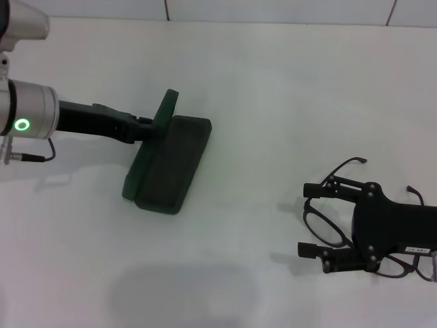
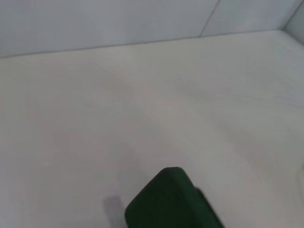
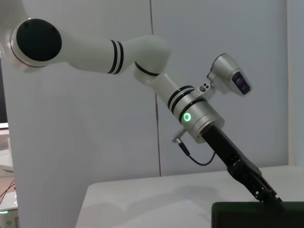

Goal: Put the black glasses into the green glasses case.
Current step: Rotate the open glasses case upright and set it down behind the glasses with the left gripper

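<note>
Open green glasses case (image 1: 167,164) left of centre on white desk (image 1: 273,89), left gripper (image 1: 147,126) fingers closing on its raised lid, right gripper (image 1: 311,219) fingers spread above black glasses (image 1: 328,225) near the desk's right edge, bare desk between them.

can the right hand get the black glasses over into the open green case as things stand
Probably yes: the right hand sits at the thin black-framed glasses, the dark green hard glasses case lies open, and bare white table lies between.

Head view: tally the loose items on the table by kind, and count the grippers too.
Glasses cases: 1, the green glasses case, lid open, left gripper at the lid.
Spectacles: 1, the black glasses, under the right gripper.
Grippers: 2.
Total: 4.
</note>
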Available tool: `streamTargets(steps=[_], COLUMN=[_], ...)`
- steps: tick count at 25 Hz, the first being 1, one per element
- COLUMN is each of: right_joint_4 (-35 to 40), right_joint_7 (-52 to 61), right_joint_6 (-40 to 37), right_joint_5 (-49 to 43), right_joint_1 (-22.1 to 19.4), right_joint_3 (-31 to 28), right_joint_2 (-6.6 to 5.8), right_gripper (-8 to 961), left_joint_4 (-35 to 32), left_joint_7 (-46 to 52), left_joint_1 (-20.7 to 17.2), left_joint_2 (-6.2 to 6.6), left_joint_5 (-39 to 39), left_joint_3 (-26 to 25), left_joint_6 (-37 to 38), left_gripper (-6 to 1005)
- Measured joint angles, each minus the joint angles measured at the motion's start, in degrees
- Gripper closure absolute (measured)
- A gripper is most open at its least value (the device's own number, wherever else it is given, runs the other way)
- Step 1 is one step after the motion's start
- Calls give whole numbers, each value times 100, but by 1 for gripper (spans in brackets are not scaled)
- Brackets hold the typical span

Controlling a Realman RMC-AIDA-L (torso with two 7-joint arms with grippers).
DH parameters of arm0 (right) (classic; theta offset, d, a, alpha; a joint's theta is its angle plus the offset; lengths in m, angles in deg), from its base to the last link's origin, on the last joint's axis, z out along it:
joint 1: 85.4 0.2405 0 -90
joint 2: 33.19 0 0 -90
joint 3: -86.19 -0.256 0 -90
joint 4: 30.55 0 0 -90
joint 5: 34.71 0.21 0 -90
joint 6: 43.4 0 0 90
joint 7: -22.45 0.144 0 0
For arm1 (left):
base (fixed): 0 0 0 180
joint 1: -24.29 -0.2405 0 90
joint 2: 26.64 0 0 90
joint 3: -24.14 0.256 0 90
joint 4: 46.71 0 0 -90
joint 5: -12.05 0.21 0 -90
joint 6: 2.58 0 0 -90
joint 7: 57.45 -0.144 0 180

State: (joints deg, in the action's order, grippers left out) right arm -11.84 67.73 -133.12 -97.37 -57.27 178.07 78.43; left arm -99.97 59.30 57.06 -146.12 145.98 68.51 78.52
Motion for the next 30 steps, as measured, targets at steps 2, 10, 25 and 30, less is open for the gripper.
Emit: streamTargets(steps=[2,10,25,30], right_joint_4=[0,0,6,58], right_joint_7=[-45,-123,-129,-136], right_joint_6=[4,58,140,140], right_joint_5=[0,0,-2,-172], right_joint_1=[0,-25,2,14], right_joint_3=[3,-4,24,29], right_joint_2=[3,55,136,216], right_gripper=[80,80,81,81], left_joint_4=[-1,-24,-100,-193], left_joint_7=[42,-7,-240,-1336], left_joint_1=[36,78,174,221], left_joint_2=[-2,19,56,25], left_joint_5=[118,208,104,-307], left_joint_3=[13,84,150,151], left_joint_6=[-44,-69,-2,-69], left_gripper=[583,643,780,763])
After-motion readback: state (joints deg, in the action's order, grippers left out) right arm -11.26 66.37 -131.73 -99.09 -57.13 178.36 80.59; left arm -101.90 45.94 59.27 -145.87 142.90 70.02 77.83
